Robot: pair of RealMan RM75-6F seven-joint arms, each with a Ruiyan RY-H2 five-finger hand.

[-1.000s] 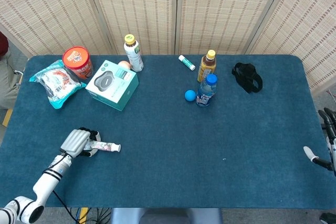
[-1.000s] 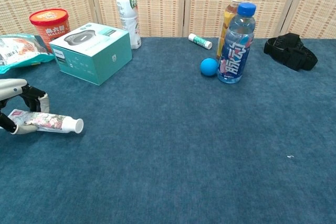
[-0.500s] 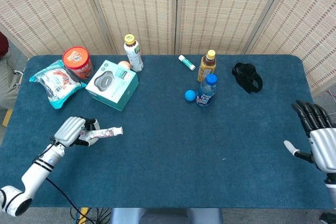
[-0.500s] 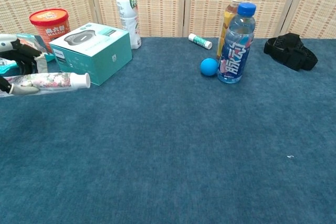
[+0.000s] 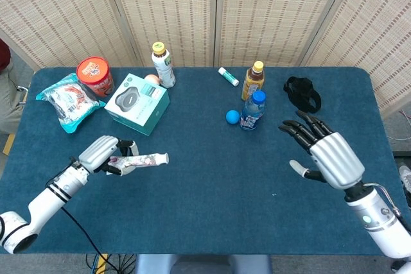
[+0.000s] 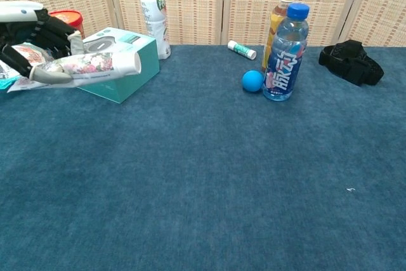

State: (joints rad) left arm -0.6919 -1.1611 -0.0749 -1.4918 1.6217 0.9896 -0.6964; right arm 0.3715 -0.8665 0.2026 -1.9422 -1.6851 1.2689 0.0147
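Left hand (image 5: 103, 153) fingers (image 6: 44, 30) clamp the floral tube (image 5: 142, 159), lifted off the blue surface (image 5: 205, 210) near the teal box (image 5: 137, 102), pickup done, placing left; right hand (image 5: 327, 155) fingers spread, empty, beside the blue bottle (image 5: 252, 111).

My left hand (image 5: 106, 154) is curled in a grip, raised near left; my right hand (image 5: 326, 152) hovers spread, near right.
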